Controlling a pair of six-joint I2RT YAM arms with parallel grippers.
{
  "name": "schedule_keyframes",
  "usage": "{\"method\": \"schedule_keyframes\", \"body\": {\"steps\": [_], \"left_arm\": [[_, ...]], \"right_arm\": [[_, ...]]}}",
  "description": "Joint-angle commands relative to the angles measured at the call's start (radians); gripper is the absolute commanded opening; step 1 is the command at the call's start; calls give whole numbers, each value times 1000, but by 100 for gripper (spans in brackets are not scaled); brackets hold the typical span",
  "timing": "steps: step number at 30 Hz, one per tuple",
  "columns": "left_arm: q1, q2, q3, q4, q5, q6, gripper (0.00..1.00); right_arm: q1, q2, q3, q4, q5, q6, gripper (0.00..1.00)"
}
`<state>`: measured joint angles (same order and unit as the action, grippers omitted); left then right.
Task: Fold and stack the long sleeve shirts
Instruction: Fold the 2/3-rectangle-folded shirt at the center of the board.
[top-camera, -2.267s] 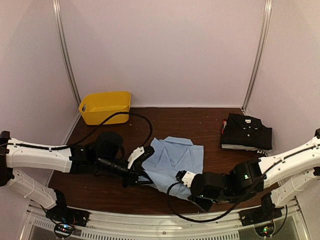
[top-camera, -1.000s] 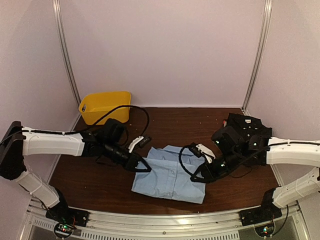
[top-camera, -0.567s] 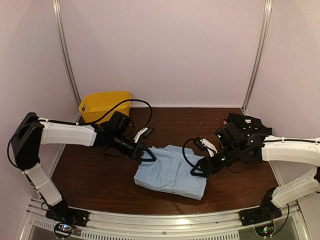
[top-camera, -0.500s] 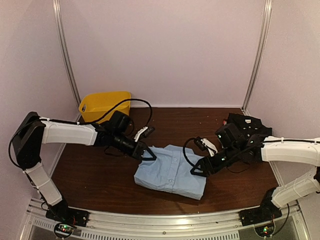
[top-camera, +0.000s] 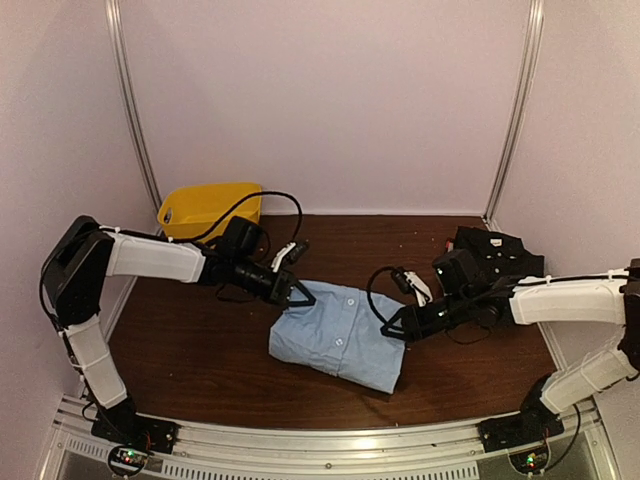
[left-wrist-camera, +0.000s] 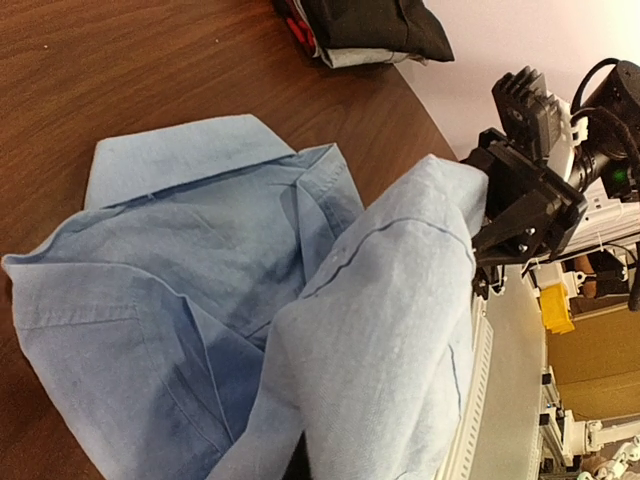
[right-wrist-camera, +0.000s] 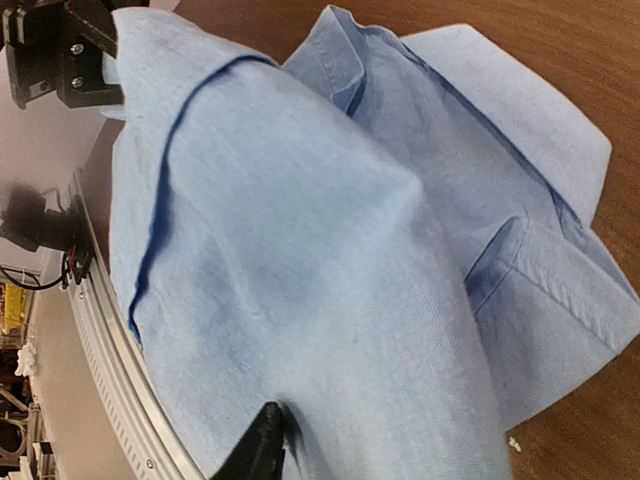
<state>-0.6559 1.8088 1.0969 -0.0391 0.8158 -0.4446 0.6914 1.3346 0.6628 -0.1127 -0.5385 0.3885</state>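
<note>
The light blue long sleeve shirt (top-camera: 335, 338) lies folded mid-table, its collar (left-wrist-camera: 180, 155) flat on the wood. A raised fold of it (left-wrist-camera: 400, 290) spans between my two grippers. The left gripper (top-camera: 300, 297) is shut on the shirt's far left corner, and cloth hides its jaws in the left wrist view. At the shirt's right edge, the right gripper (top-camera: 393, 328) pinches the cloth. One black fingertip (right-wrist-camera: 262, 442) shows under the fabric. A folded black shirt (top-camera: 495, 262) rests on a pale grey one (left-wrist-camera: 350, 58) at the far right.
A yellow plastic bin (top-camera: 210, 208) stands at the far left corner against the wall. Black cables loop over the table behind each wrist. The metal rail of the near table edge (right-wrist-camera: 110, 340) runs just past the shirt.
Both grippers have moved away from the near edge toward the far side, drawing the shirt's raised edge with them. The shirt now sits narrower and further back.
</note>
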Motion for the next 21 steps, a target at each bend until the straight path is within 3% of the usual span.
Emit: {"method": "schedule_keyframes", "body": {"steps": [1,5,14,21], "left_arm": [[28,43,71,79,16,-5,0],[45,96,120,72,-17,-1,0],[47,261,245,6,-77,23,12],[47,319,293,-55,-204,50,40]], "right_arm": [[-41,22,3,108,-31,31,21],[-91,35,-8,110,-21,48,13],[-153,154,3,110,4,35,20],[-165,222,6,110,98,33,34]]}}
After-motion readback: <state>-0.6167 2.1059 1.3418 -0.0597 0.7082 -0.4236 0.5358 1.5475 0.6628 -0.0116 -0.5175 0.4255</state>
